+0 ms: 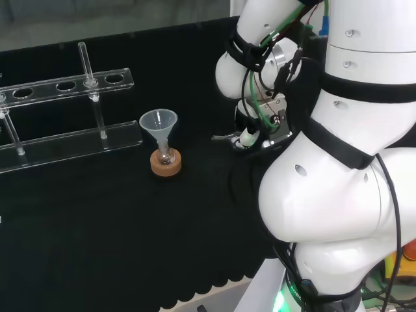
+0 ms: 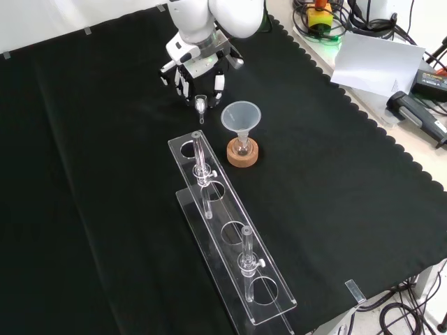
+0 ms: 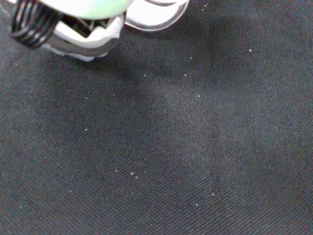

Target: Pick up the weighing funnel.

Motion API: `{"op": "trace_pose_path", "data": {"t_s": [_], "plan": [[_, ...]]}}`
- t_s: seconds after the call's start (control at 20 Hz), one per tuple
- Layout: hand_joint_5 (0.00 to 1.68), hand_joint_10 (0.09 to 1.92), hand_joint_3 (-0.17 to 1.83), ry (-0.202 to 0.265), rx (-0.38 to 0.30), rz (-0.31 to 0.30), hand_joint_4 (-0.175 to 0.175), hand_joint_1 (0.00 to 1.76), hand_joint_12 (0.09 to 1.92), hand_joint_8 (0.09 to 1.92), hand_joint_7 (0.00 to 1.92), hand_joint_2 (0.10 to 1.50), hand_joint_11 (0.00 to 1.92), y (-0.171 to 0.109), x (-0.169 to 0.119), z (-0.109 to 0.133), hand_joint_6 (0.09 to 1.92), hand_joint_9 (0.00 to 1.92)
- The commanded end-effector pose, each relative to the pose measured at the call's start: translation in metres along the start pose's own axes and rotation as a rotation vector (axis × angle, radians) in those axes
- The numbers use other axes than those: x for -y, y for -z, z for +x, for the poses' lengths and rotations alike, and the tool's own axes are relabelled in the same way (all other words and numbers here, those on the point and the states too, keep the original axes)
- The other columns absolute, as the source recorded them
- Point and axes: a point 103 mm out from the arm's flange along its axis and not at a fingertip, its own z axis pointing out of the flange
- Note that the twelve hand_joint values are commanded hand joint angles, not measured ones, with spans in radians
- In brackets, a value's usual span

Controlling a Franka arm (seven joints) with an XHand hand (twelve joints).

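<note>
Just beneath the hand [image 2: 200, 75] in front view, weighing funnel [image 2: 201, 103], grasp untellable.

Head view: robot hand [image 1: 226, 138] mostly in view left of the big white arm links [image 1: 338, 162], the weighing funnel's stem sticks out to its left. Test tube rack [image 1: 65, 110] is cut off by the left edge.

Front view: arm links cover the top of the robot hand [image 2: 199, 68]. Weighing funnel [image 2: 201, 103] just below it is clear and too small to read, so can't tell if it's touching the robot hand or lying on the surface [image 2: 105, 174]. Small flask [image 2: 242, 146] contents: can't tell.

Wrist view: blurred white-and-black part of the robot hand [image 3: 83, 29] is cut by the picture's edge. Clear curved piece [image 3: 156, 17] beside it is also cut off, can't identify.
</note>
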Motion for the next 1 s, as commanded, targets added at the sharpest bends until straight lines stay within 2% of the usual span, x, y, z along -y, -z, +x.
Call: {"op": "trace_pose_path", "data": {"t_s": [0.05,1.0], "plan": [[1.45,0.24,0.53,-0.003,0.001,-0.013,0.175,1.13,1.44,0.28,1.47,0.67,0.00,0.0017,-0.0001,-0.0007,0.27,1.03],[1.47,0.23,0.58,-0.015,-0.009,-0.028,0.175,1.14,1.45,0.26,1.50,0.64,0.00,0.0043,0.0027,0.0025,0.24,1.05]]}}
